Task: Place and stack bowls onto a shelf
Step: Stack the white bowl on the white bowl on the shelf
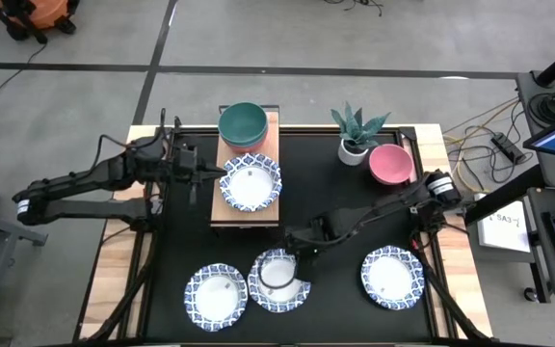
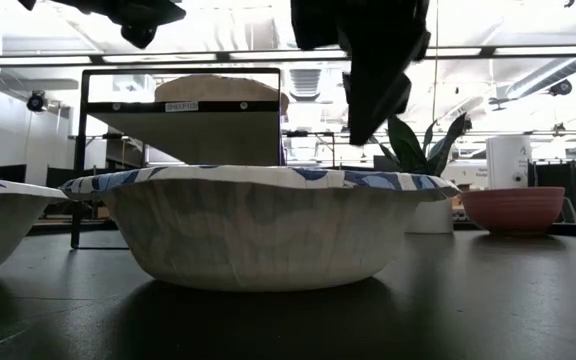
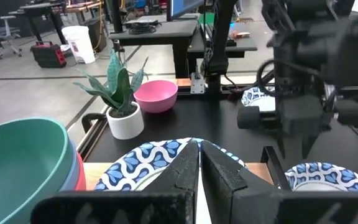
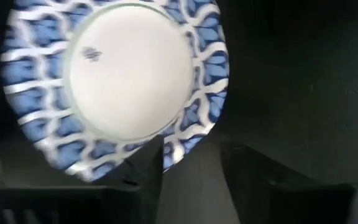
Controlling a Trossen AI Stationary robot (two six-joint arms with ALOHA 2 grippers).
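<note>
The light-wood shelf (image 1: 248,218) lies on the black table. At its far end stands a stack of bowls with the green bowl (image 1: 243,122) on top and red and blue edges under it (image 3: 74,169). A white blue-rimmed dish (image 1: 251,184) rests on the shelf in front of the stack. My left gripper (image 1: 218,174) is shut at that dish's left rim. Three more dishes sit along the near edge (image 1: 216,295), (image 1: 277,280), (image 1: 391,277). My right gripper (image 1: 295,252) hangs open just above the far rim of the middle dish (image 2: 268,225), clear of it. The pink bowl (image 1: 391,164) stands far right. My left gripper's shut fingers are over the left rim (image 3: 166,155) of the dish on the shelf, with nothing between them. They come in nearly level from the table's left. The dish sits flat on the shelf.
A white pot with a spiky plant (image 1: 356,146) stands next to the pink bowl near the far edge. Bare black tabletop (image 1: 355,207) lies between the shelf and the right arm. Wooden strips border the table on the left and right (image 1: 114,260).
</note>
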